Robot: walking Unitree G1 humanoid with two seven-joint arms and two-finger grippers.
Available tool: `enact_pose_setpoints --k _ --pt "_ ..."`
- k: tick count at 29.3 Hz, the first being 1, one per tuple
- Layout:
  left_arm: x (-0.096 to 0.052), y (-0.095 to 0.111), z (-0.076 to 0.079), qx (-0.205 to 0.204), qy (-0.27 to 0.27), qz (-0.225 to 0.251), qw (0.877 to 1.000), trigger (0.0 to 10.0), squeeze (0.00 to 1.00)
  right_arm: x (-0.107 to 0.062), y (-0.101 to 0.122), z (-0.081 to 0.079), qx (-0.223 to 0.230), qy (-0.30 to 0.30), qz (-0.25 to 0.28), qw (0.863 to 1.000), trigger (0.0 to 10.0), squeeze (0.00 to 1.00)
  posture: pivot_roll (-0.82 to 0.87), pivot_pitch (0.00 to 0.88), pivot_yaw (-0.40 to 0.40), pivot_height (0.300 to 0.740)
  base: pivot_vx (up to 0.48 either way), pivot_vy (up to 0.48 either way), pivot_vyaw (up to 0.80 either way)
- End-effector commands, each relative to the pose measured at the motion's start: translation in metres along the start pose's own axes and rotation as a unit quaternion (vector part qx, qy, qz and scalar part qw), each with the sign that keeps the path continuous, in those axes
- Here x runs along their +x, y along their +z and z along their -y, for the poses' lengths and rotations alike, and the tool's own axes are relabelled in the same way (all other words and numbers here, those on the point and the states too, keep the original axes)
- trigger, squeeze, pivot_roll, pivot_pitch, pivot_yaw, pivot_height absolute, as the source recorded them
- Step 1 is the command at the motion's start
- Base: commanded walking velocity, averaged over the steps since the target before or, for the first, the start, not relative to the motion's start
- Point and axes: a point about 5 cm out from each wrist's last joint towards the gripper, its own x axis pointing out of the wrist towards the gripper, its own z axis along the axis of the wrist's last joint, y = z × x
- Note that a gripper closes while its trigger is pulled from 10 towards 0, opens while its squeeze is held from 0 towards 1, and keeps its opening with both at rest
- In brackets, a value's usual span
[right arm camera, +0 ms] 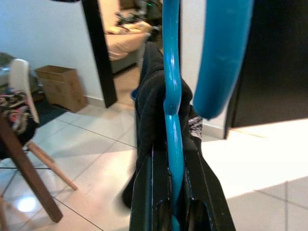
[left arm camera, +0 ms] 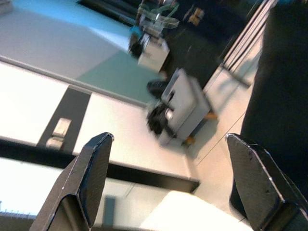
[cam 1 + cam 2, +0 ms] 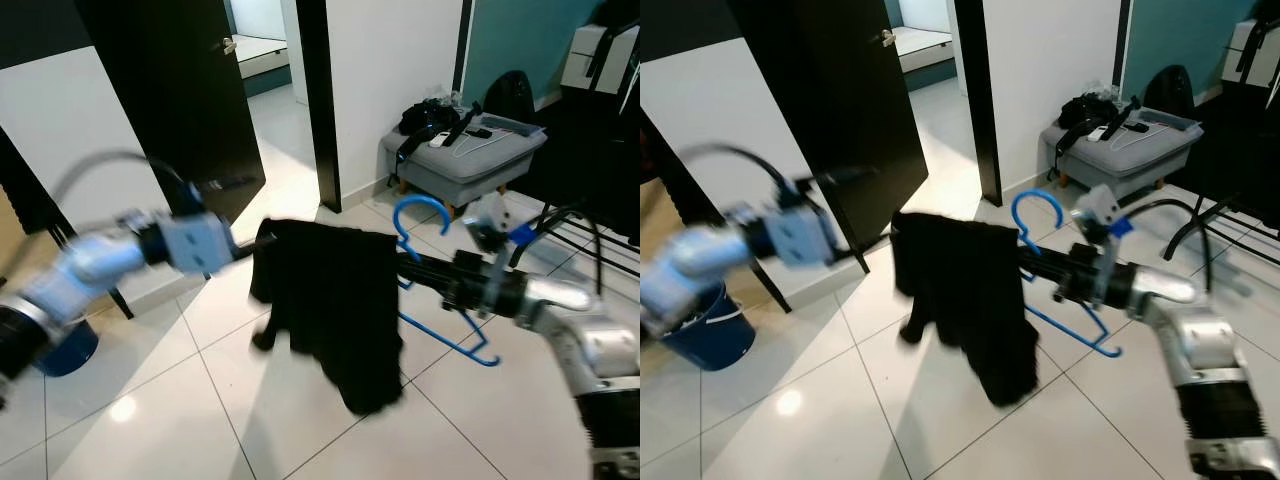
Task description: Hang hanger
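A blue plastic hanger [image 3: 418,212] is held out level in front of me, with a black garment [image 3: 330,300] draped over it and hanging toward the tiled floor. My right gripper [image 3: 415,268] comes in from the right and is shut on the hanger's stem; in the right wrist view the blue hanger [image 1: 172,96] runs between the closed fingers [image 1: 144,192]. My left gripper [image 3: 243,215] reaches in from the left, blurred, and stands open at the garment's left edge. In the left wrist view its fingers [image 2: 91,173] are wide apart with the black garment [image 2: 279,106] beside one of them.
A black door [image 3: 180,90] stands open behind the left arm. A grey bench [image 3: 465,155] with bags on it sits at the back right, with a black metal rack [image 3: 600,230] beside it. A blue bucket [image 3: 710,335] is on the floor at left.
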Motion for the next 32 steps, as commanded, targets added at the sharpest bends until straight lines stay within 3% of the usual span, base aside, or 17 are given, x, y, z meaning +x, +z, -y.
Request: enact_pose_setpoints --k 1,5,8,9,11,12,16,17,20,26,29,31,32 --pt "-0.006 0.008 -0.018 -0.001 0.008 -0.001 1.000 10.0 0.00 0.003 0.022 -0.002 -0.026 0.021 0.041 0.999 10.0 0.00 0.02 0.000 0.112 0.736 0.000 0.000 0.00" --pt "-0.008 0.017 -0.024 -0.020 0.003 0.015 1.000 10.0 0.00 0.003 0.025 -0.004 -0.031 0.036 0.048 0.998 10.0 0.00 0.03 0.000 0.113 0.736 0.000 0.000 0.00" --pt "-0.013 0.022 -0.016 -0.072 -0.044 0.023 0.996 10.0 0.00 0.004 0.028 -0.008 -0.038 0.071 0.049 0.996 10.0 0.00 0.03 0.000 0.113 0.736 0.000 0.000 0.00" --pt "-0.013 0.022 -0.016 -0.072 -0.044 0.023 0.996 10.0 0.00 0.004 0.028 -0.008 -0.038 0.071 0.049 0.996 10.0 0.00 0.03 0.000 0.113 0.736 0.000 0.000 0.00" --pt "-0.017 0.026 -0.003 -0.146 -0.109 0.028 0.983 10.0 0.00 0.006 0.030 -0.014 -0.045 0.105 0.044 0.993 10.0 0.00 0.03 0.000 0.116 0.736 0.000 0.000 0.00" --pt "-0.017 0.026 -0.003 -0.146 -0.109 0.028 0.983 10.0 0.00 0.006 0.030 -0.014 -0.045 0.105 0.044 0.993 10.0 0.00 0.03 0.000 0.116 0.736 0.000 0.000 0.00" --pt "-0.021 0.029 0.011 -0.232 -0.203 0.017 0.951 10.0 0.00 0.009 0.031 -0.025 -0.067 0.165 0.005 0.984 10.0 0.00 0.03 0.000 0.128 0.736 0.000 0.000 0.00" --pt "-0.021 0.029 0.011 -0.232 -0.203 0.017 0.951 10.0 0.00 0.009 0.031 -0.025 -0.067 0.165 0.005 0.984 10.0 0.00 0.03 0.000 0.128 0.736 0.000 0.000 0.00" --pt "-0.020 0.027 0.011 -0.274 -0.229 0.006 0.934 10.0 0.00 0.012 0.028 -0.031 -0.088 0.202 -0.031 0.975 10.0 0.00 0.03 0.000 0.134 0.736 0.000 0.000 0.00" --pt "-0.018 0.017 0.007 -0.304 -0.216 -0.012 0.928 10.0 0.00 0.016 0.030 -0.035 -0.105 0.226 -0.047 0.967 10.0 0.00 0.02 0.000 0.138 0.736 0.000 0.000 0.00" --pt "-0.019 0.019 0.006 -0.330 -0.220 -0.004 0.918 10.0 0.00 0.017 0.031 -0.036 -0.110 0.231 -0.047 0.966 10.0 0.00 0.02 0.000 0.144 0.736 0.000 0.000 0.00" --pt "-0.019 0.018 0.009 -0.376 -0.227 -0.016 0.898 10.0 0.00 0.018 0.035 -0.038 -0.116 0.234 -0.043 0.964 10.0 0.00 0.02 0.000 0.146 0.736 0.000 0.000 0.00" --pt "-0.019 0.018 0.009 -0.376 -0.227 -0.016 0.898 10.0 0.00 0.018 0.035 -0.038 -0.116 0.234 -0.043 0.964 10.0 0.00 0.02 0.000 0.146 0.736 0.000 0.000 0.00"
